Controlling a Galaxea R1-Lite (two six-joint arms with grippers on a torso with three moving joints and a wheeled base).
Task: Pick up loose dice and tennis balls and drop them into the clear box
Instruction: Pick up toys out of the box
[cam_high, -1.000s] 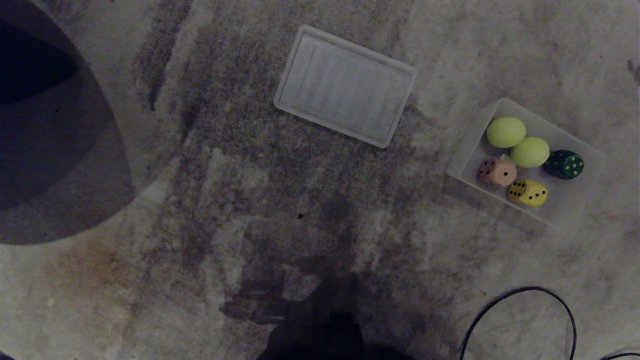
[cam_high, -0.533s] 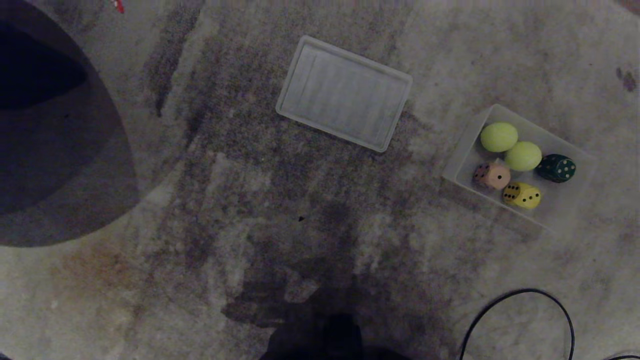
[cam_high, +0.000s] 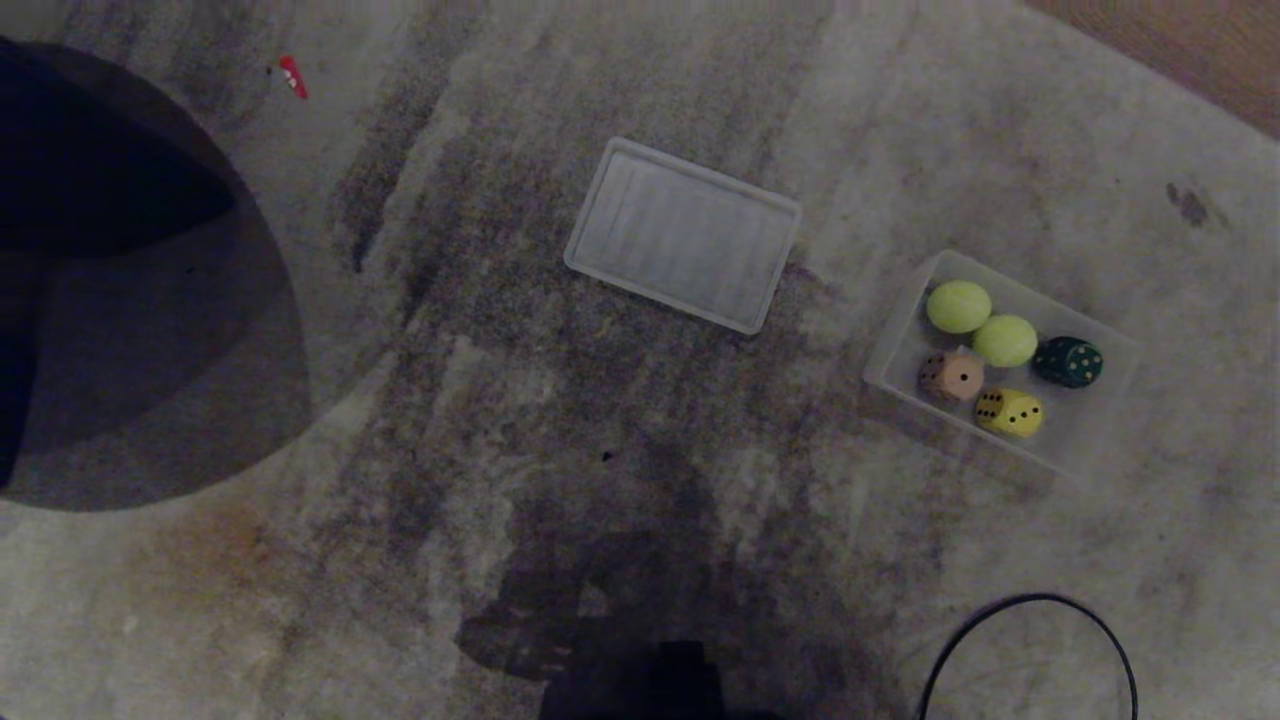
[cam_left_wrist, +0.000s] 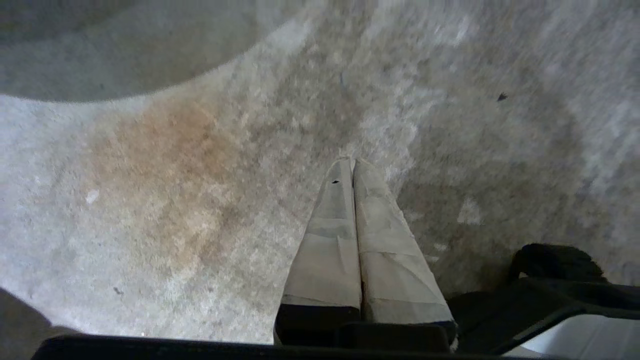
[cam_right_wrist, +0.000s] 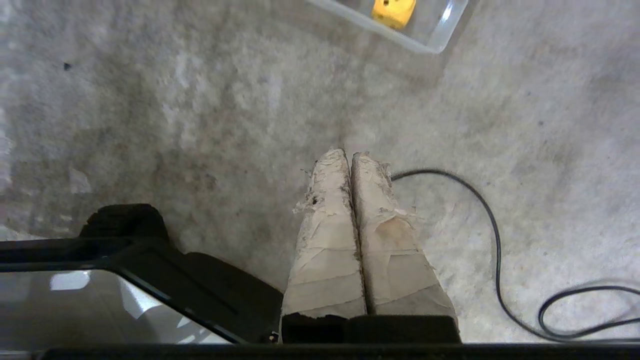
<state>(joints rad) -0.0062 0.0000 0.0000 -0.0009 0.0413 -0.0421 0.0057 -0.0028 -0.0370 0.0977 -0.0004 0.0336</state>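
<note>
My tape-wrapped left gripper (cam_left_wrist: 352, 165) and right gripper (cam_right_wrist: 350, 155) hung pressed together, empty, above mottled grey carpet (cam_high: 500, 400); fuzzy tennis balls (cam_high: 958, 306) sat in the clear plastic box (cam_high: 900, 340).

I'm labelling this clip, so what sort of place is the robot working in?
Probably an indoor room, working at floor level: a worn, stained carpet fills the view, wood flooring shows at its far edge, and a black cable loops across it near the clear box.

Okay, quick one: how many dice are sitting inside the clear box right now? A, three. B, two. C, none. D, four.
A: the head view shows three dice in the clear box, the pinkish-beige die, the yellow die and the dark green die, beside two tennis balls.
</note>
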